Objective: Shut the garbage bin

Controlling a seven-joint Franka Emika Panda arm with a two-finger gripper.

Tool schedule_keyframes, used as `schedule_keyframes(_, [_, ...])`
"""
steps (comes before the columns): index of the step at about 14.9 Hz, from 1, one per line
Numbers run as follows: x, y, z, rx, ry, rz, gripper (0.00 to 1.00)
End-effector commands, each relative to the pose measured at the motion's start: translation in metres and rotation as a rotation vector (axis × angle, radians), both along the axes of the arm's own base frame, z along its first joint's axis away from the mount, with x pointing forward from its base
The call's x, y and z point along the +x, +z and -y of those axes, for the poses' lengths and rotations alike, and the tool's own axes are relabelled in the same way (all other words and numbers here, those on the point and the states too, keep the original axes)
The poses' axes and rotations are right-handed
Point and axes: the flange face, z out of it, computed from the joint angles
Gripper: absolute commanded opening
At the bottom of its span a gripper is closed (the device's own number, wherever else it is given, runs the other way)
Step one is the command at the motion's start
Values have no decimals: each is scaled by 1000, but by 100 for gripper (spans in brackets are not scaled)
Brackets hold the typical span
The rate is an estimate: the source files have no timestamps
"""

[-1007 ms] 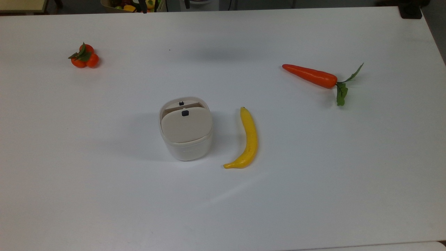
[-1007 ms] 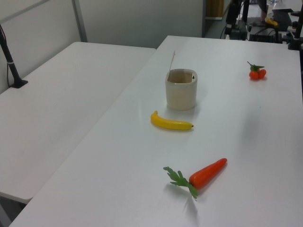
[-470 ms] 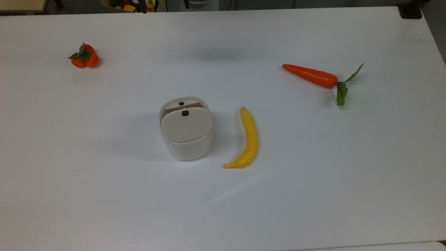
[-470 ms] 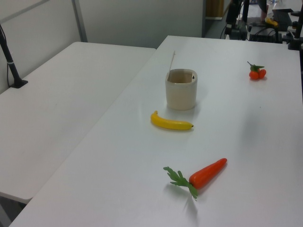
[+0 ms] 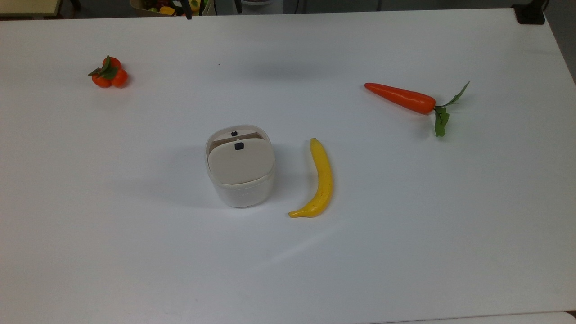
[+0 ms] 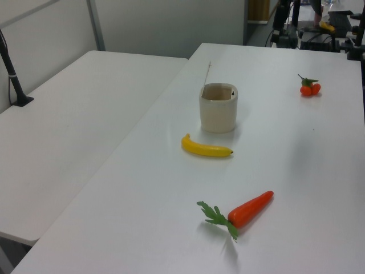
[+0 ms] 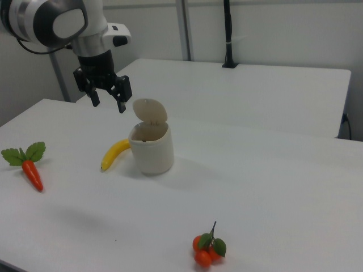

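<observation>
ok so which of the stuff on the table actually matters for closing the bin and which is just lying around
Part of the job:
garbage bin
its lid, standing upright and open
end effector, open, above the table beside the lid

Just lying about:
banana
carrot
cluster of small oranges

In the right view, the arm [image 7: 54,20] enters from the upper left, its wrist pointing straight down. The gripper [image 7: 108,101] hangs in the air with both black fingers [image 7: 121,106] spread apart, holding nothing.

Two white tables [image 6: 68,148] stand side by side before pale walls [image 7: 283,28].
</observation>
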Motion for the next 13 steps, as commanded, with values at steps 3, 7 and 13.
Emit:
schedule_keyframes(3, [0, -2, 9, -11, 49, 22, 43])
schedule_keyframes(7, [0, -3, 9, -8, 49, 21, 17])
schedule_keyframes(13, [6, -6, 8, 5, 29, 36, 5])
